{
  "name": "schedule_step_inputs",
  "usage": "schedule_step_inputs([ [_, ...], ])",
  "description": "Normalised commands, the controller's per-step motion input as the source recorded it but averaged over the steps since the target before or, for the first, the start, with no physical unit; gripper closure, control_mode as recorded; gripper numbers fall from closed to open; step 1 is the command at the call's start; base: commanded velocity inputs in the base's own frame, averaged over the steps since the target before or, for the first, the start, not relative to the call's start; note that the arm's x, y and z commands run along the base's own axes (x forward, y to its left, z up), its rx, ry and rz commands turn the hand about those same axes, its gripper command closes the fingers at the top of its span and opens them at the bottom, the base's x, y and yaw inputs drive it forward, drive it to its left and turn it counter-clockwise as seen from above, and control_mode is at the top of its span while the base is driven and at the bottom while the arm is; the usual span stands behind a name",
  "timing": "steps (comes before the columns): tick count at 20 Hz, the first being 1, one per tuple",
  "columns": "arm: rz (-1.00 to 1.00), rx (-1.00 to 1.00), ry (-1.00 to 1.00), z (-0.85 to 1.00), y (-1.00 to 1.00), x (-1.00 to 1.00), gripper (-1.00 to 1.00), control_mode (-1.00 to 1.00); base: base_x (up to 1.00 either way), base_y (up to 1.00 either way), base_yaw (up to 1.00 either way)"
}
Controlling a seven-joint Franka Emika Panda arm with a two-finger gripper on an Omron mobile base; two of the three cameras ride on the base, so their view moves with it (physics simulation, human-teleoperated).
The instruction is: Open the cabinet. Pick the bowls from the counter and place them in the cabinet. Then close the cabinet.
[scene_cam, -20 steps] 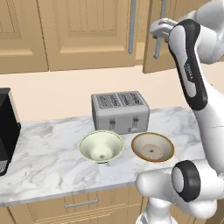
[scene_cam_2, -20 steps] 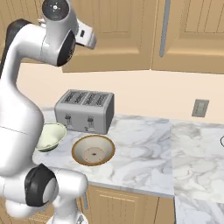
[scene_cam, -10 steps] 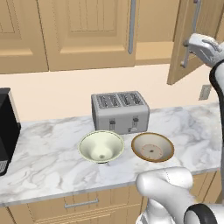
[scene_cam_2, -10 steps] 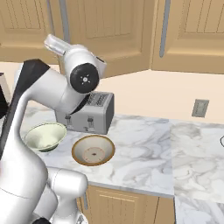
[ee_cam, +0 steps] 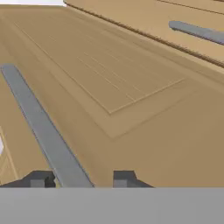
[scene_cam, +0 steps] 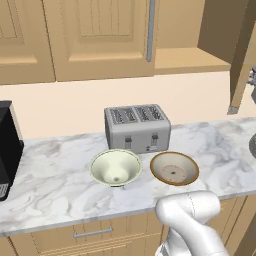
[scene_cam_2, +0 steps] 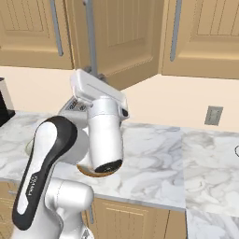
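The cabinet's [scene_cam: 190,57] right door [scene_cam_2: 121,42] stands swung open and the left door [scene_cam: 100,35] is shut. In the hand view my gripper [ee_cam: 83,179] is open around the open door's silver bar handle [ee_cam: 43,131]. The bar runs close to the left fingertip [ee_cam: 41,179], and a gap shows on the other side. Two bowls sit on the counter [scene_cam: 60,175] in front of the toaster [scene_cam: 137,127]: a cream one [scene_cam: 116,167] and a brown-rimmed one [scene_cam: 174,168]. In the right base view my arm [scene_cam_2: 105,135] covers most of the brown-rimmed bowl [scene_cam_2: 93,172].
A black machine [scene_cam: 7,150] stands at the counter's left end. More shut wall cabinets hang to the left [scene_cam: 20,35] and to the right [scene_cam_2: 205,32]. A wall outlet [scene_cam_2: 214,115] sits above the right stretch of the counter [scene_cam_2: 154,158].
The right cabinet door has swung from partly open to wide open, and my hand has travelled right with its handle. Bowls and toaster have not moved.
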Motion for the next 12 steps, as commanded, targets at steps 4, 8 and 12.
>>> schedule_step_inputs([
  [4,-0.20,0.52,0.15,-0.14,-1.00,-0.57,1.00,-1.00,0.00,0.00,0.00],
  [8,-0.36,0.33,0.03,0.00,-0.67,-1.00,1.00,-1.00,0.00,0.00,0.00],
  [12,-0.44,0.20,0.00,0.09,-0.20,-1.00,1.00,-1.00,0.00,0.00,0.00],
])
